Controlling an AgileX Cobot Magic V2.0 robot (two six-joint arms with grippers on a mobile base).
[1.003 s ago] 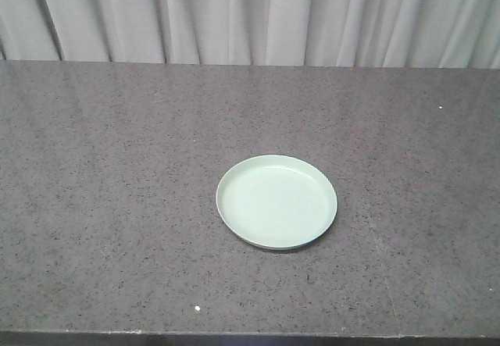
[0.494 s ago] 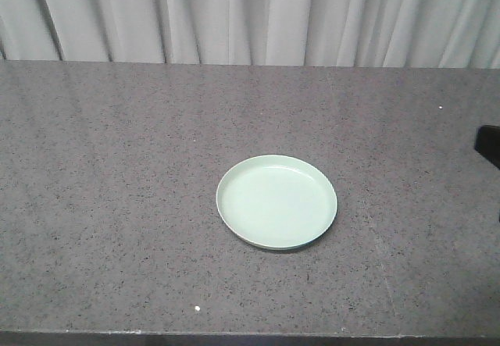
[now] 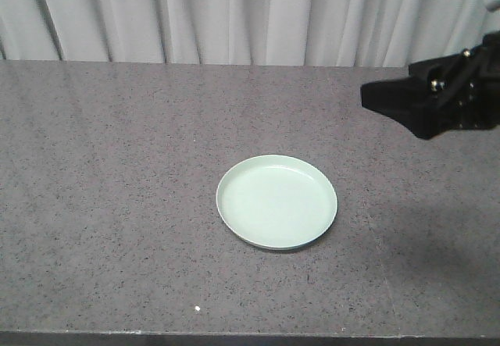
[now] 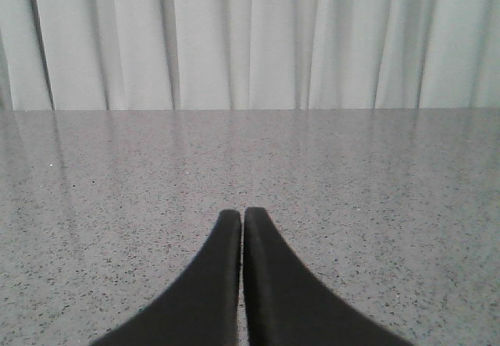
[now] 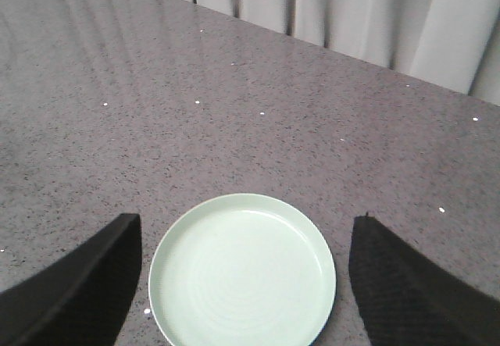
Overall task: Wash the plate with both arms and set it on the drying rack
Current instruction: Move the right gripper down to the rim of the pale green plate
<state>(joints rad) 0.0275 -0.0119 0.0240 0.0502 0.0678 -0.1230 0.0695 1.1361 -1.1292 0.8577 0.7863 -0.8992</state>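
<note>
The pale mint-green plate lies flat on the speckled grey counter, near its middle. My right arm reaches in from the right edge, hovering above the counter, up and to the right of the plate. In the right wrist view my right gripper is open wide, and the plate shows below and between its two black fingers without touching them. My left gripper is shut with nothing in it, low over bare counter; it does not show in the front view. The drying rack is out of view.
The grey granite counter runs the full width, with its front edge near the bottom of the front view. A white pleated curtain hangs right behind the counter's back edge.
The right arm has come in from the right edge, from nothing, to a dark tip, to gripper and wrist above the counter. The plate has not moved.
</note>
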